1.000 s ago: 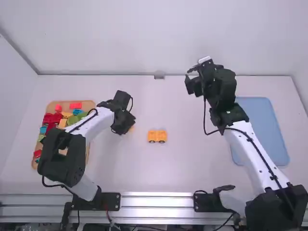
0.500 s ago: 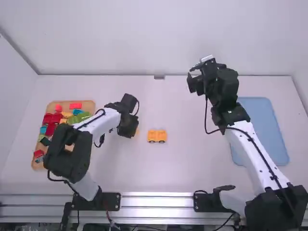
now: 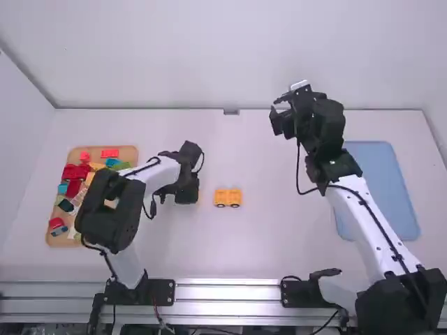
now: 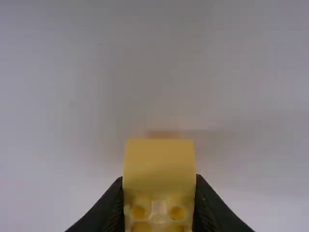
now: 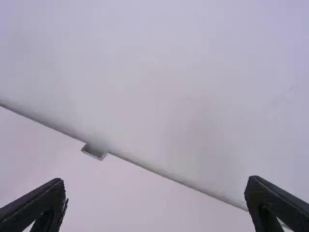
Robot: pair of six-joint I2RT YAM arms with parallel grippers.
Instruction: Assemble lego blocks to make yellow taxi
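My left gripper [image 3: 187,198] is low over the table, just left of the yellow car base [image 3: 228,198], with a small gap between them. In the left wrist view the left gripper [image 4: 159,208] is shut on a yellow block [image 4: 159,166], whose studded top faces the camera. The car base stands on the table with small wheels along its near side. High at the back right hangs my right gripper [image 3: 276,115]; in the right wrist view the right gripper [image 5: 155,193] is open, its fingers wide apart with nothing between them.
A wooden tray [image 3: 131,150] of red, green, blue and yellow blocks lies at the far left, partly behind the left arm. A blue tray [image 3: 384,181] lies on the right beside the right arm. A small bracket [image 5: 94,152] sits at the table's back edge.
The left gripper has moved a little right and nearer the camera's side, and its arm has folded inward, uncovering more of the wooden tray. The right arm has hardly moved.
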